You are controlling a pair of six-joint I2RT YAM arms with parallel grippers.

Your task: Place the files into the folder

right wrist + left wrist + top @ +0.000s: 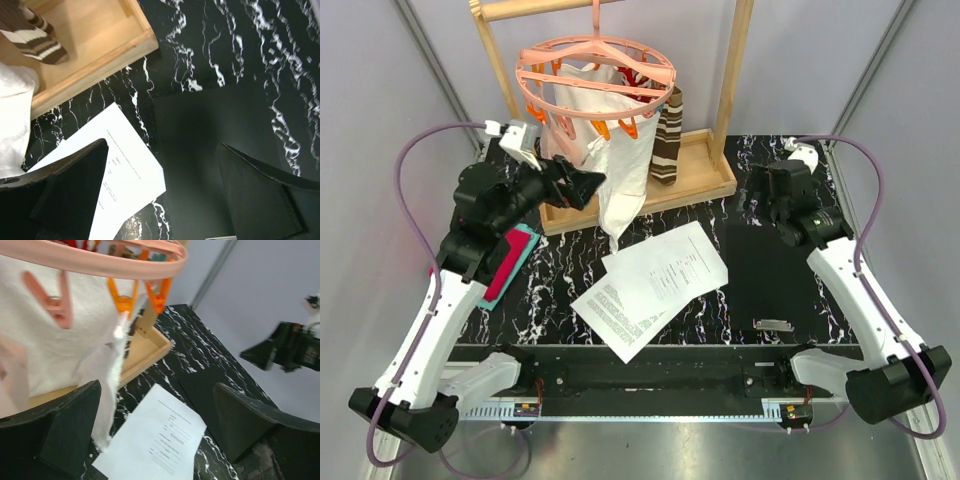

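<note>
The files point(655, 285) are white printed sheets, overlapped and skewed, in the middle of the black marbled table. The folder point(770, 275) lies flat just right of them as a plain matte black rectangle. My left gripper point(585, 185) is open and empty, raised at the far left beside the hanging white bag. In the left wrist view point(155, 430) the files point(160, 440) and the folder point(200, 390) show between its fingers. My right gripper point(760, 195) is open and empty above the folder's far end. The right wrist view point(160, 190) shows the folder point(200, 145) and a files corner point(125, 170).
A wooden rack with a tray base point(690, 185) stands at the back. It carries a pink clip hanger point(595, 70), a white cloth bag point(610, 150) and a brown striped sock point(668, 140). A red-and-teal cloth point(510, 262) lies at left. A silver clip point(772, 324) lies near the folder's front edge.
</note>
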